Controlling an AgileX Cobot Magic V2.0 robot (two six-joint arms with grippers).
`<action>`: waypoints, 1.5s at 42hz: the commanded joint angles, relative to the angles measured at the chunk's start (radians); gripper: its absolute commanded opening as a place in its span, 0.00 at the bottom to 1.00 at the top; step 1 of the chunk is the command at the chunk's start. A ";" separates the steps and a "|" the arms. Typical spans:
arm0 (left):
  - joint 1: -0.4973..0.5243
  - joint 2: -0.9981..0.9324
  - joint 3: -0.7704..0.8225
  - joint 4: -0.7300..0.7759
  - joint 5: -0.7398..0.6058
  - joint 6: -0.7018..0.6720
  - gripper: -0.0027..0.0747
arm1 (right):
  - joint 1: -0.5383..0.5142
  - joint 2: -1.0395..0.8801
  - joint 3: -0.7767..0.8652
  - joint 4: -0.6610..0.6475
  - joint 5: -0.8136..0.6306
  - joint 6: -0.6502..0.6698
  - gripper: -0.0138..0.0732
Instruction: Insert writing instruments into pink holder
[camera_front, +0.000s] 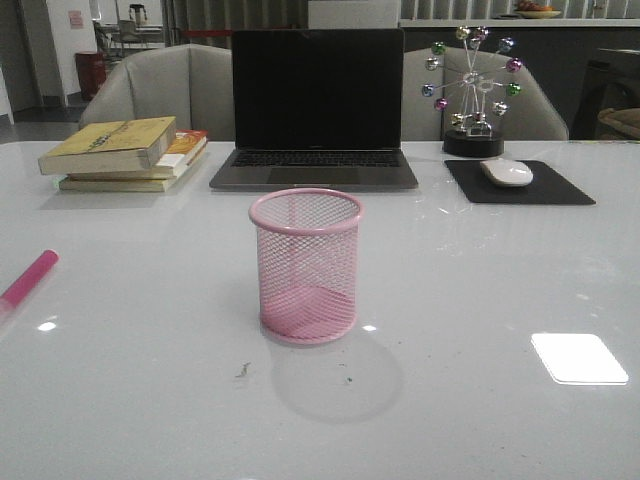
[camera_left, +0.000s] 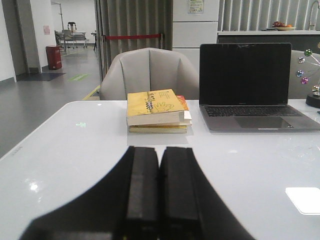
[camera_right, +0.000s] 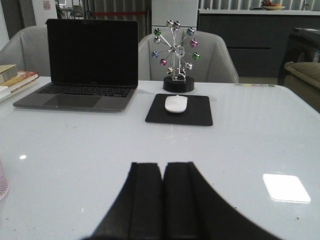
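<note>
Magenta marker (camera_front: 28, 277), at the table's left edge: likely light, rigid, slick-barrelled; take it mid-barrel. Pink holder (camera_front: 305, 266): empty, probably tips easily. Left gripper (camera_left: 159, 200) and right gripper (camera_right: 163, 200): fingers together, holding nothing.

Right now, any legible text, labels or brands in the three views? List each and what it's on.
None can be read.
Top yellow book: dark cover print, too blurred.
Paper sign on the back wall: too small.
Notice on the far left wall: too small.
Laptop, mouse, pink holder: no markings visible.
</note>
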 joint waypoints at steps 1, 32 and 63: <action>-0.007 -0.017 -0.002 -0.006 -0.093 -0.005 0.16 | -0.007 -0.022 -0.014 -0.010 -0.085 -0.011 0.22; -0.007 -0.017 -0.004 -0.006 -0.137 -0.005 0.16 | -0.007 -0.022 -0.017 -0.010 -0.169 -0.011 0.22; -0.007 0.327 -0.748 -0.053 0.392 -0.005 0.16 | -0.007 0.339 -0.703 -0.103 0.321 -0.011 0.22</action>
